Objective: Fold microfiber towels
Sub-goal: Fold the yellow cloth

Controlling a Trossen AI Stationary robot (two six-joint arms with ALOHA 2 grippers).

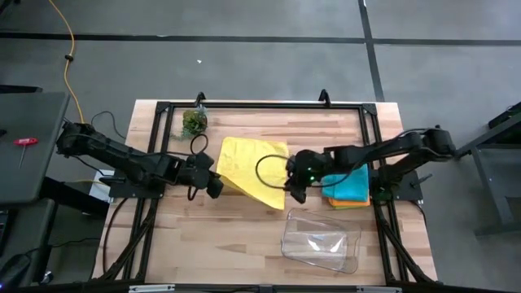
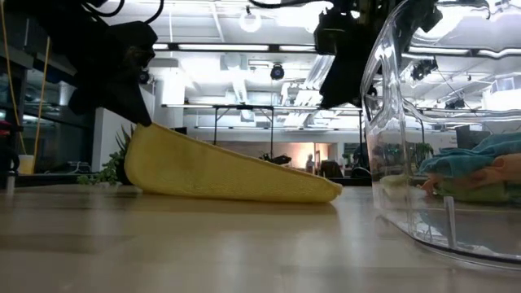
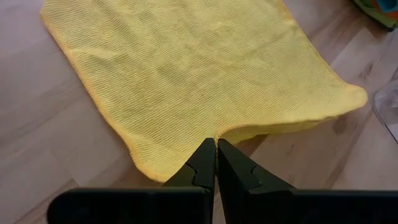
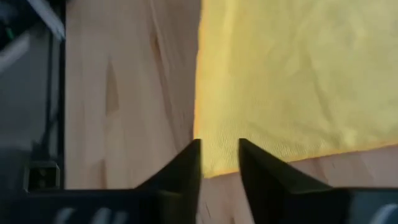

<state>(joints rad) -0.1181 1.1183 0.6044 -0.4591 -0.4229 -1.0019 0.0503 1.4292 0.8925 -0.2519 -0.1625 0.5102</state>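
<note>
The wooden table (image 1: 244, 232) holds a yellow towel (image 1: 252, 167) lying near its middle. A small pile of towels, teal on top (image 1: 350, 185), lies close to the right of the yellow towel. A clear tray (image 1: 321, 240) sits in front of that pile. A little green plant (image 1: 194, 122) sits behind the yellow towel, to its left.

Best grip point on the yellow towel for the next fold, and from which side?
Probably the raised edge of the yellow towel nearest the left hand. There the fabric lifts off the table with a gap beneath. Come in low from the left arm's side. Elsewhere it lies flat. The left hand's fingers are shut just short of it.
</note>
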